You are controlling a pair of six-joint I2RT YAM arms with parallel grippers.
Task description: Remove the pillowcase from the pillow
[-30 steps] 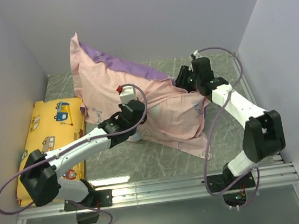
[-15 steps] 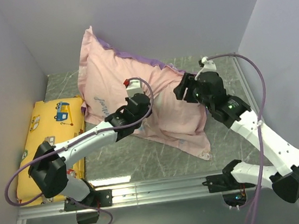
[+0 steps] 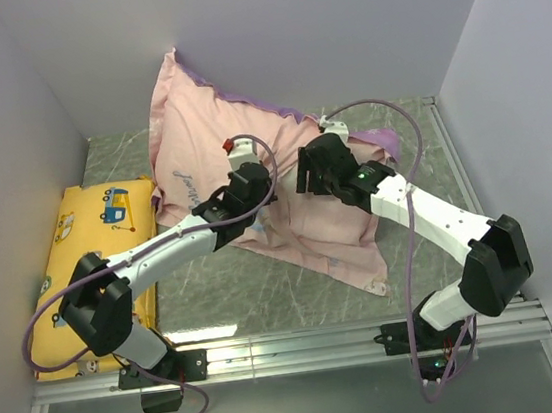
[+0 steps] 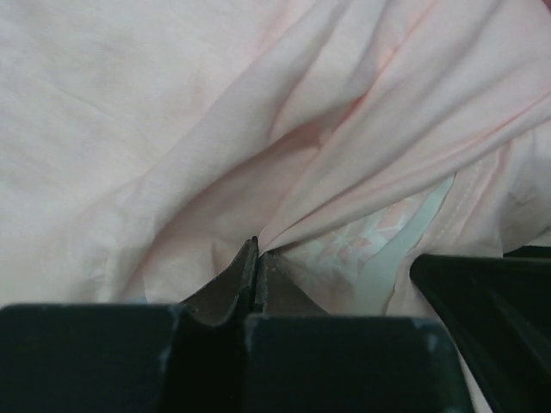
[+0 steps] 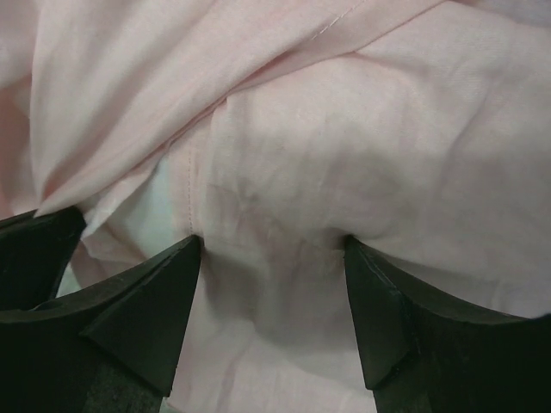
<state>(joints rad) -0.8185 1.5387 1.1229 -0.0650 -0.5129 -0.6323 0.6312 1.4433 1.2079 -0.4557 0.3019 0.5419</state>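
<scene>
The pillowcase [image 3: 202, 135] is turned pale pink side out and slumps against the back wall, with a purple edge [image 3: 381, 139] showing at the right. My left gripper [image 3: 262, 190] is shut on a pinched fold of the pillowcase [image 4: 172, 129], its tips [image 4: 256, 249] closed together on the cloth. Just to its right, my right gripper [image 3: 304, 171] stands open and presses down on the pillowcase [image 5: 344, 120]; pink cloth bulges between its fingertips [image 5: 274, 245]. The pillow is hidden under the fabric.
A yellow vehicle-print cushion [image 3: 91, 259] lies along the left wall. Lavender walls close the back and both sides. A loose corner of the case [image 3: 371, 280] trails toward the metal rail [image 3: 293, 345] at the near edge. Bare marble tabletop [image 3: 257, 294] lies in front.
My right arm swung from the right side leftward onto the middle of the pillowcase and its jaws widened. The left gripper shifted slightly sideways, still shut on fabric, and the case bunched toward the back wall.
</scene>
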